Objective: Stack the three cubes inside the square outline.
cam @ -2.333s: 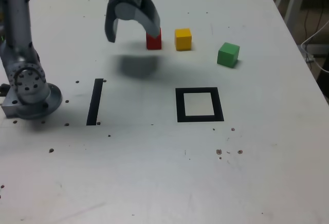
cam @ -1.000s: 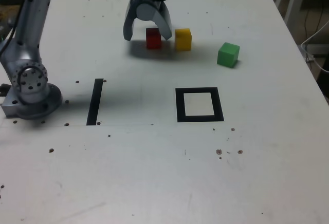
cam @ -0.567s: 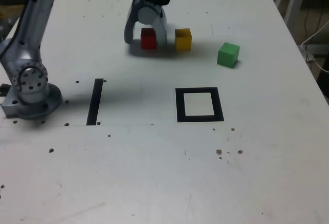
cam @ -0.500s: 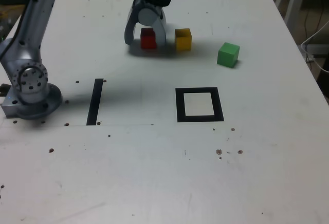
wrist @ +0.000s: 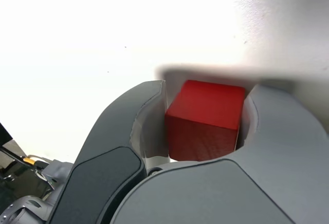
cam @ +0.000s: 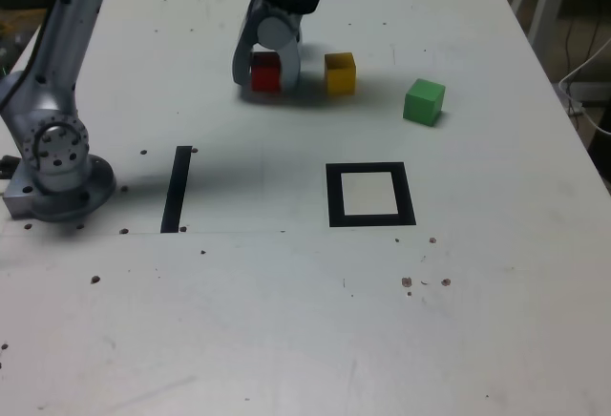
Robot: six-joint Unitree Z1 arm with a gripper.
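Note:
My gripper [cam: 265, 71] is down on the table at the back, its grey fingers pressed against both sides of the red cube [cam: 265, 72]. The wrist view shows the red cube [wrist: 205, 118] filling the gap between the fingers [wrist: 128, 121], touching both. The yellow cube [cam: 340, 72] sits just to the exterior view's right of it, apart from the gripper. Further right lies the green cube [cam: 424, 101]. The square outline [cam: 370, 195], black tape with a white centre, lies nearer the front with nothing in it.
The arm's grey base [cam: 57, 163] stands at the exterior view's left. A straight black tape strip [cam: 177, 189] lies beside it. Small dark specks dot the white table [cam: 286, 321]. Chair legs and a cable show beyond the table's right edge.
The jaws have closed in from wide open onto the red cube. The cube has shifted slightly toward the exterior view's left, away from the yellow one.

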